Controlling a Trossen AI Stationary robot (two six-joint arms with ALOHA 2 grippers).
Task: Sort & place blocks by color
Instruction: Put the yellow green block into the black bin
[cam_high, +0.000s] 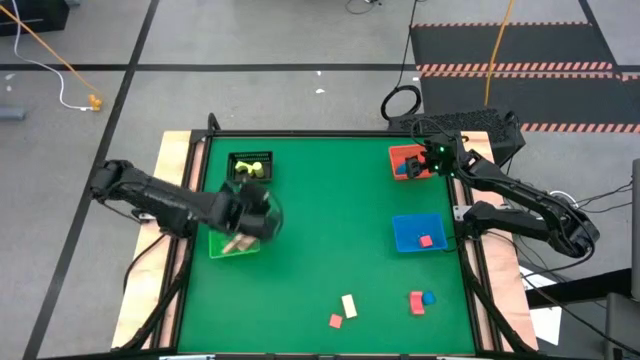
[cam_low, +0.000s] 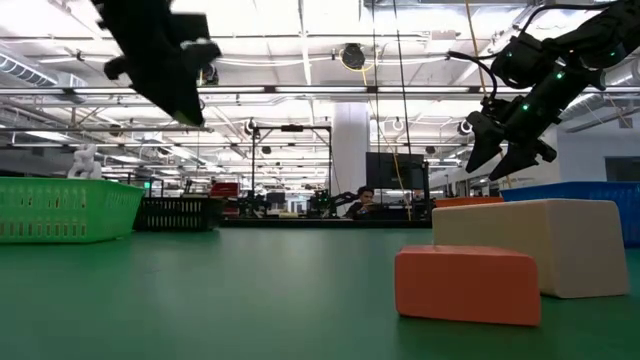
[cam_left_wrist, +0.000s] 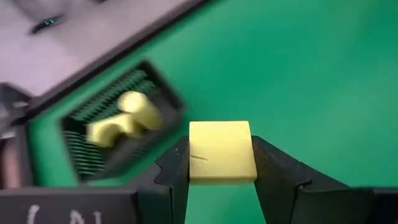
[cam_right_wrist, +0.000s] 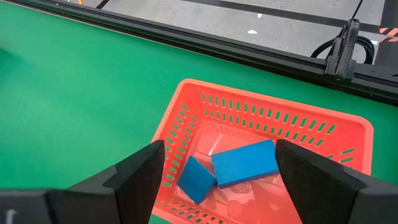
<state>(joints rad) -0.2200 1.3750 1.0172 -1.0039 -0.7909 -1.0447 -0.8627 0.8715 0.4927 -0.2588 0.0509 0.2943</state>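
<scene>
Left gripper (cam_left_wrist: 221, 163) carrying a pale yellow square wooden block (cam_left_wrist: 221, 152) above the green worktop (cam_high: 330, 225).
The jaws are clamping its two flat sides squarely; it is probably light, rigid and smooth, so a centred grip suits it. The right gripper (cam_right_wrist: 217, 180) is hovering with fingers spread over the red slatted bin (cam_right_wrist: 348, 127).

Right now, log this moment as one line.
left end effector: shut on yellow block, near black bin | right end effector: open over red bin
</scene>
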